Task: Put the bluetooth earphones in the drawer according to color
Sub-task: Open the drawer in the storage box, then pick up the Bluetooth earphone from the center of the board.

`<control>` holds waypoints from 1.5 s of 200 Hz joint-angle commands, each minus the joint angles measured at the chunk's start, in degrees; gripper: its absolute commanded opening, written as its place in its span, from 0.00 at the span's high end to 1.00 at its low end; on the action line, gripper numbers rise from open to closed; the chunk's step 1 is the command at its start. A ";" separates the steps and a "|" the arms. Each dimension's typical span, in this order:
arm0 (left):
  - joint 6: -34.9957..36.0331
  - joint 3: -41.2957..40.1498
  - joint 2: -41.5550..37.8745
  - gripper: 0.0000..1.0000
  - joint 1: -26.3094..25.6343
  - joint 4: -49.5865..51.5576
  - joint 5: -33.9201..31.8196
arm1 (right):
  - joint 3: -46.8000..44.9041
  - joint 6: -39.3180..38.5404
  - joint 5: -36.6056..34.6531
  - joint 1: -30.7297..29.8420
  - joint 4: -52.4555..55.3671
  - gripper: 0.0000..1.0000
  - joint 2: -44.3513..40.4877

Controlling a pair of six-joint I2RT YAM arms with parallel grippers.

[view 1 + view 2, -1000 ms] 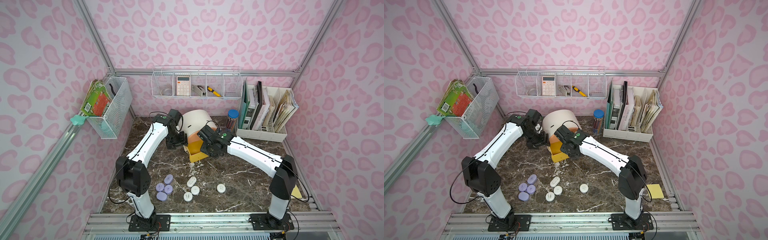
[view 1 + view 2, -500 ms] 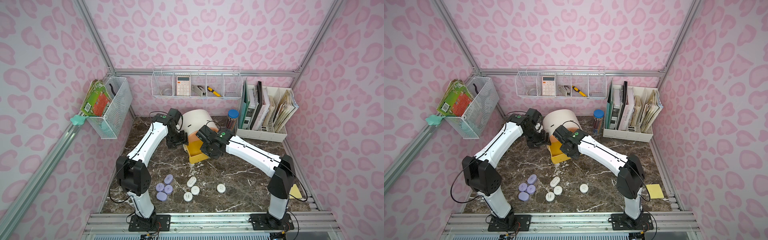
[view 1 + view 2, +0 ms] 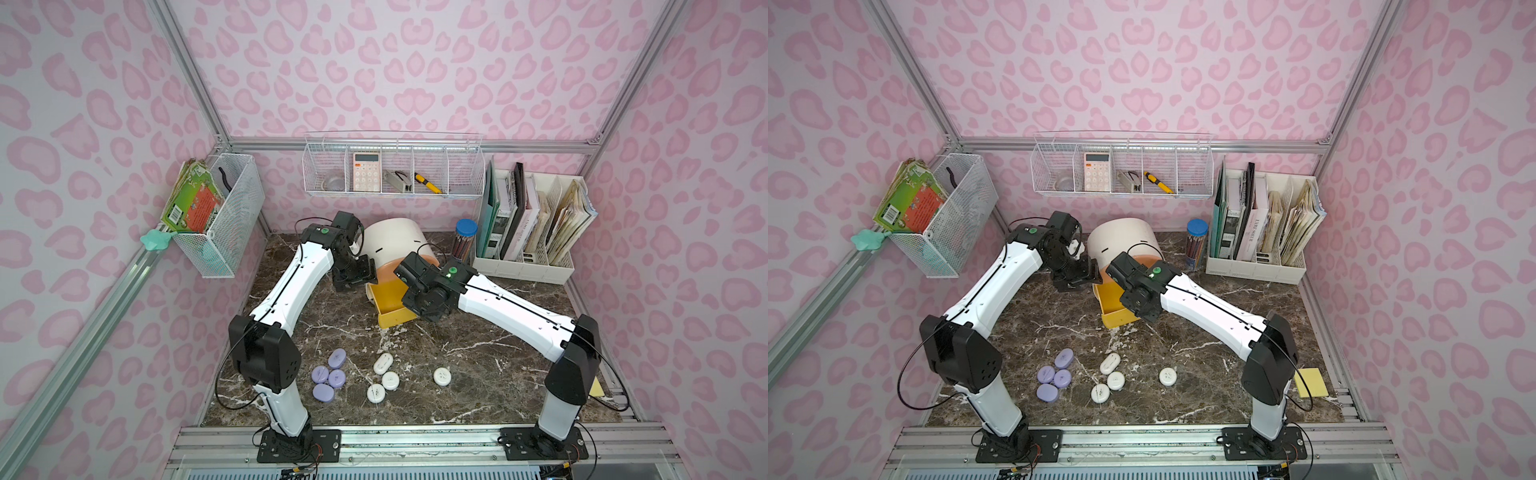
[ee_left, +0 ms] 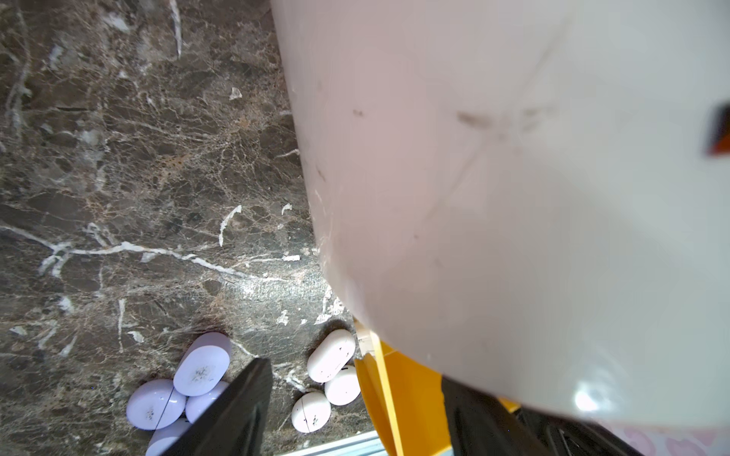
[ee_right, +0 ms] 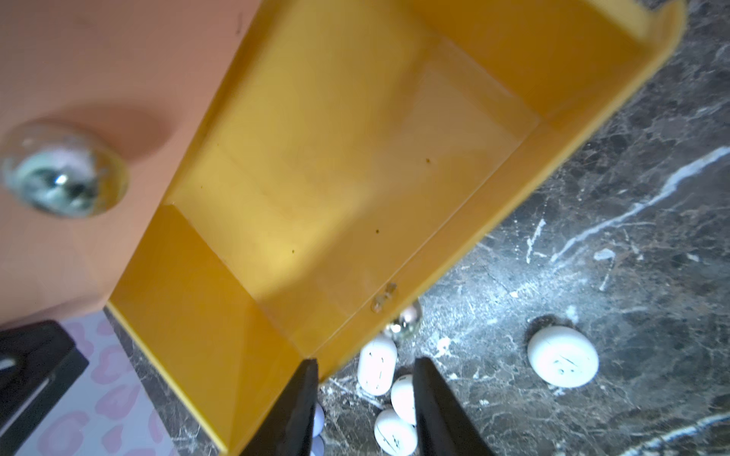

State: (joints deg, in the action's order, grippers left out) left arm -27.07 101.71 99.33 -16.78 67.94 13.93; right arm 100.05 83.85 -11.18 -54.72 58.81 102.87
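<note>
My right fingers [image 5: 296, 410] are apart and empty, over the open yellow drawer [image 5: 355, 177]. My left fingers [image 4: 233, 410], also apart, hang beside the white cabinet [image 4: 513, 197].

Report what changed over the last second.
Both arms shifted slightly beside the yellow drawer; the right end effector holds nothing. The drawer stays pulled out, the left end effector stays beside the cabinet, and the lavender earphones and white earphones lie unmoved.

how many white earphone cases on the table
4. Three white earphone cases cluster at the table's front middle; the fourth lies apart toward the right arm. Arms could hide more.
</note>
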 commanded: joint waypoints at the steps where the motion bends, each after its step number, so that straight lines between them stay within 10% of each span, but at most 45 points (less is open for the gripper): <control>1: -1.21 -2.23 -5.56 0.24 0.08 -1.30 0.34 | 0.24 -3.96 -2.41 -0.57 0.40 0.49 -2.12; 127: -8.18 -33.37 -40.24 0.01 0.08 -4.10 -2.58 | -41.23 -27.69 -6.24 -5.07 -26.43 0.05 -35.04; 191: -13.65 -46.03 -45.27 0.01 0.08 -4.06 1.56 | -57.00 -25.33 0.74 -5.05 -29.47 0.08 -42.22; 300: -17.79 -54.86 -47.03 0.01 -1.69 -10.71 3.47 | -60.93 -27.31 7.92 -6.47 -33.50 0.18 -31.15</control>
State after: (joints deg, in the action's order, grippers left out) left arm -43.53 47.64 52.14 -17.63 58.85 17.30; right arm 38.15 57.78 -4.82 -60.90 26.46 69.45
